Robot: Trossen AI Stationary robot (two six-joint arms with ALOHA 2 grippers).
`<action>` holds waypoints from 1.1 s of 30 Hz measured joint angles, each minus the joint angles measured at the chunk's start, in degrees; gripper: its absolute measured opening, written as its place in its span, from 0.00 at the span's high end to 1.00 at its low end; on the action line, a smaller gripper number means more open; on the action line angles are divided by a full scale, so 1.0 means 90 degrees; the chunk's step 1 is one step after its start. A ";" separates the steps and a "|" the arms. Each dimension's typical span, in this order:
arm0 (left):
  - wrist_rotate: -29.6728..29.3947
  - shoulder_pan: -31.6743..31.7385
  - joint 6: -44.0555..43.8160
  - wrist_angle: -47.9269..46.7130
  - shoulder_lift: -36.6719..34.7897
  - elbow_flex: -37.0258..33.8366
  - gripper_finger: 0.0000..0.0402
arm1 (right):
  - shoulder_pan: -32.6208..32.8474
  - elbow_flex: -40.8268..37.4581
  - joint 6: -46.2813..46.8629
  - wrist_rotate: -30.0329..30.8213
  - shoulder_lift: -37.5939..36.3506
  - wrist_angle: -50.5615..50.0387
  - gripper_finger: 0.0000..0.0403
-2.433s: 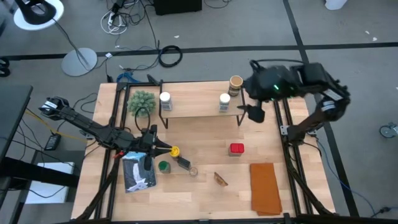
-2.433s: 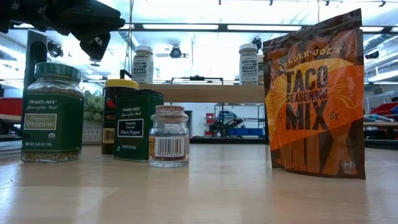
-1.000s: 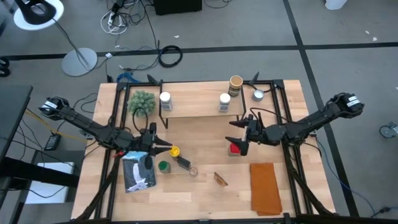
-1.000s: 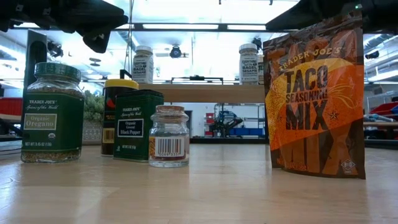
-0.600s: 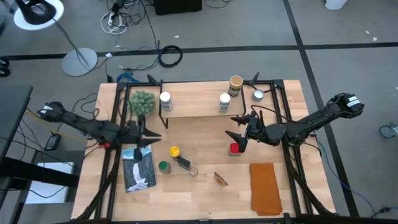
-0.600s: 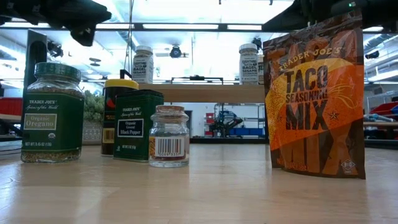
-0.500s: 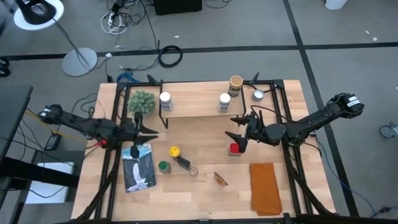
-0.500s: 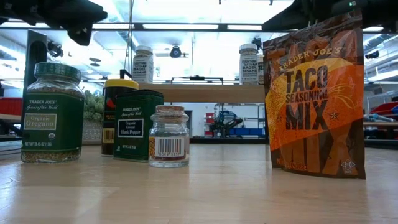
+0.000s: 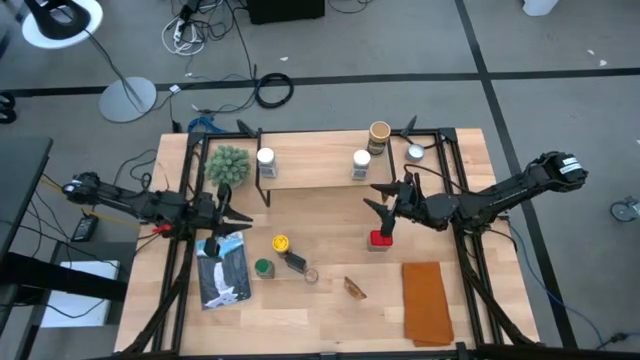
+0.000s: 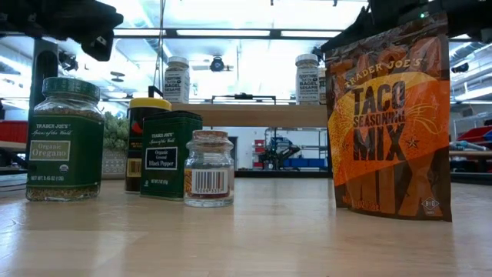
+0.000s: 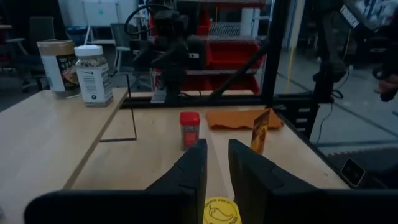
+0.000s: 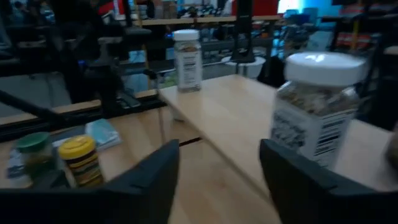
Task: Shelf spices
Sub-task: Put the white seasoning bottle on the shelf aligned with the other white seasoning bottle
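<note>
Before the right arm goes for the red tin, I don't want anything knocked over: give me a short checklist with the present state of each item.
1. Right claw open: ok, its fingers stand spread in the right wrist view.
2. Right claw over the red tin: not yet, it points left past the tin, on the shelf side.
3. Tin upright and free of neighbours: ok, it stands alone on the table.
4. Free room on the shelf: ok, bare plank between the two white-lidded jars.
5. Left claw out of the way: ok, it is open near the plant ball, far from the tin.
6. Height of the claw above the tin: cannot tell from overhead.
</note>
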 joint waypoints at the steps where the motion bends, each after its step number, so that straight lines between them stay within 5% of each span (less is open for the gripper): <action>1: 0.0000 0.0000 -0.0061 0.0228 -0.0001 -0.0137 0.83 | -0.0017 0.0000 -0.0052 0.0076 -0.0034 0.0005 0.54; 10: 0.0000 -0.0005 -0.0478 0.1048 -0.0002 -0.0716 0.83 | -0.0348 0.0916 -0.0373 0.0173 -0.0078 -0.1526 0.98; 18: 0.0380 -0.0005 -0.0475 0.1063 -0.0005 -0.0716 0.83 | -0.0913 0.2668 0.0670 -0.0776 -0.0313 -0.5899 0.99; 26: 0.0430 -0.0005 -0.0305 0.1151 -0.0002 -0.0716 0.83 | -0.2083 0.2293 0.0253 -0.1940 -0.1261 -0.6419 1.00; 33: 0.0435 -0.0005 -0.0318 0.1245 -0.0002 -0.0716 0.83 | -0.3162 0.1881 -0.0165 -0.3480 -0.0772 -0.5201 1.00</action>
